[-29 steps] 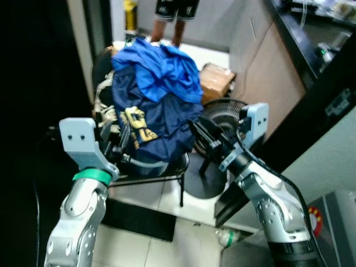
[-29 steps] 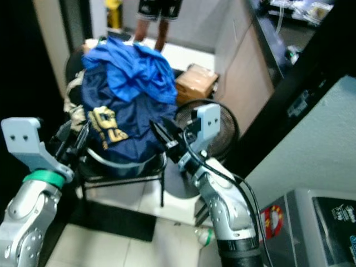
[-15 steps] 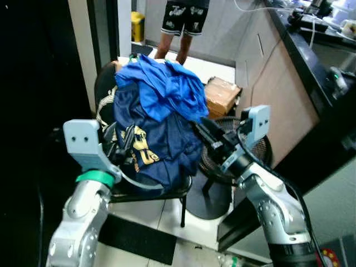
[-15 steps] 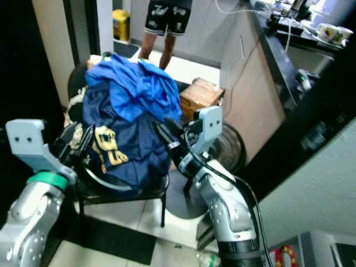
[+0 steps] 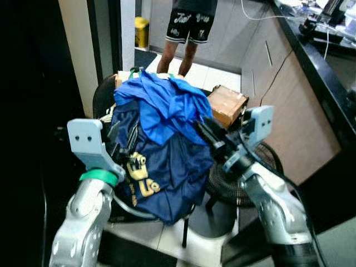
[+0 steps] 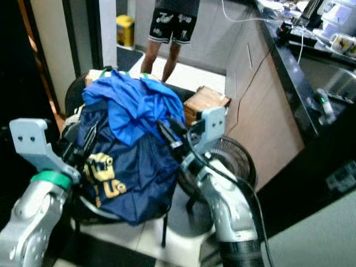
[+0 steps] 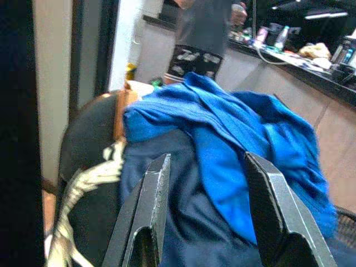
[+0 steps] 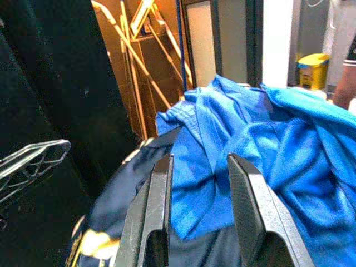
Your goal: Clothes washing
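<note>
Both grippers, left and right, flank the clothes pile on the chair, fingers spread.

Person: cut off above the shorts by the top edge of both eye views, legs alone visible. Black chair: seat and most of the backrest hidden under the heap of blue clothes, while the floor fan is partly covered by the right arm and the cardboard box partly by the heap. Countertop items: too small and blurred to identify, cut by the right edge.
</note>
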Robot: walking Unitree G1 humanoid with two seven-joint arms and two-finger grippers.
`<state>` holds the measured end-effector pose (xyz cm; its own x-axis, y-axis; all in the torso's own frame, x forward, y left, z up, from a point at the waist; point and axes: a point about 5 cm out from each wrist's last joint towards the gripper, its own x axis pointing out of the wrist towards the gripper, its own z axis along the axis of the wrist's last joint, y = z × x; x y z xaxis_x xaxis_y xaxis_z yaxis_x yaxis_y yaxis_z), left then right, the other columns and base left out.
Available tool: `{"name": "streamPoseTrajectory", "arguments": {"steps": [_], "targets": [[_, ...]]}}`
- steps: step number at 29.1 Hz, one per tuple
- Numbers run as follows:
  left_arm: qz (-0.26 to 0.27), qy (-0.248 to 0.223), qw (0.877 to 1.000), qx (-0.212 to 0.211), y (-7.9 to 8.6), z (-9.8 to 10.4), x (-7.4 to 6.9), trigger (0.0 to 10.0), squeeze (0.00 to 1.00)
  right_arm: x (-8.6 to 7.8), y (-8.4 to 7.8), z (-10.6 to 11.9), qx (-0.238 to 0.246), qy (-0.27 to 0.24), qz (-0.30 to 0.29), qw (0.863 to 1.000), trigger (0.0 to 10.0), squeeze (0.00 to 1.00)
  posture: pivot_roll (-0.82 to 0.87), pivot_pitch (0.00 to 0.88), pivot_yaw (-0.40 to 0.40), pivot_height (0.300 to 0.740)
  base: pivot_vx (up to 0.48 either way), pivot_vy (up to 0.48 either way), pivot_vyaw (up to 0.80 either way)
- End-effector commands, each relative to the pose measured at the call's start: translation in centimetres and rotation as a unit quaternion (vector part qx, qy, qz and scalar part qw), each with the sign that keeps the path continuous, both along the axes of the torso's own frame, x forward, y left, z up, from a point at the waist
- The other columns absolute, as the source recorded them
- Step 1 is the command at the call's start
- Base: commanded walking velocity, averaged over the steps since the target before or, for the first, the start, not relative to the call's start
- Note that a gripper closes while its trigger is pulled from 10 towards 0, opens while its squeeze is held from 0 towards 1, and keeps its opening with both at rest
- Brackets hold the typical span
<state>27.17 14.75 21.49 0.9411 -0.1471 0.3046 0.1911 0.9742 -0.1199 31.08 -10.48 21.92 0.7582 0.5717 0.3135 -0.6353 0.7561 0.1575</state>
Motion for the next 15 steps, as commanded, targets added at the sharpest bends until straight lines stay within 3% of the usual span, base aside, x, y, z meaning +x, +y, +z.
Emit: {"name": "streamPoseTrajectory", "arguments": {"steps": [1,15], "targets": [[-0.009,0.010,1.000,-0.005,-0.42,-0.42,-0.06,10.0,0.00,0.03,-0.51,-0.35,-0.004,0.004,-0.010,1.000,10.0,0.00,0.05,0.053,-0.081,0.740,0.000,0.000,0.00],[-0.020,0.009,1.000,0.003,-0.75,-0.51,-0.04,10.0,0.00,-0.01,-0.47,-0.42,-0.002,0.006,-0.008,1.000,10.0,0.00,0.05,0.052,-0.076,0.740,0.000,0.000,0.00]]}}
